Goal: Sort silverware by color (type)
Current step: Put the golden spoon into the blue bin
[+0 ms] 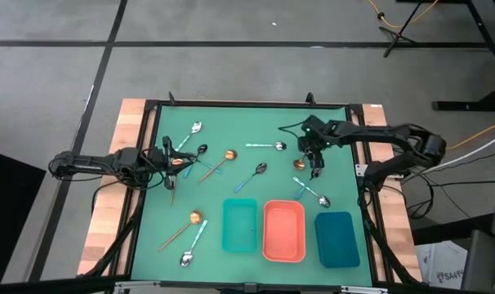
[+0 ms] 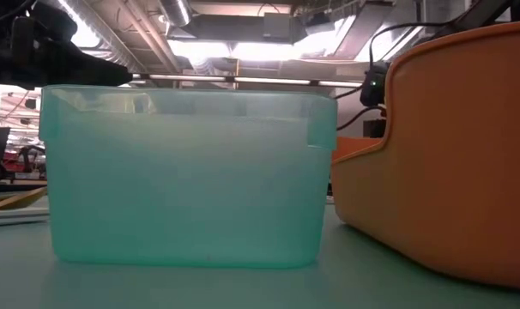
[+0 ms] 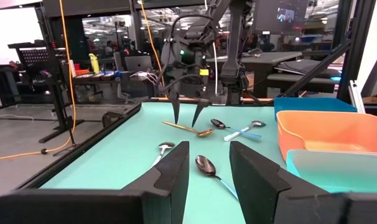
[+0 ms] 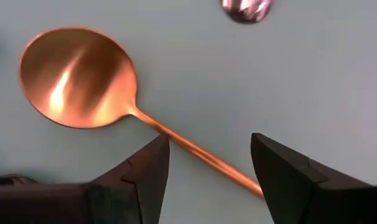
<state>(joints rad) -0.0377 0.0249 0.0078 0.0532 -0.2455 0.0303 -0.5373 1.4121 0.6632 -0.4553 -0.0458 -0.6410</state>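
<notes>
Copper spoon (image 4: 83, 78) handle under right gripper (image 4: 210, 165)

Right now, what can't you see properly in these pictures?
- Low view: teal tray and coral tray block most spoons.
- Right wrist view: copper spoon; its handle end is hidden behind a finger of the right pincer.
- High view: left pincer too small to judge.

Bright ceiling strip lights (image 2: 243, 51) glare above the translucent teal plastic tray (image 2: 187, 172), while the copper-coloured metal spoon (image 4: 76, 78) looms soft-focused with a highlight streak.
</notes>
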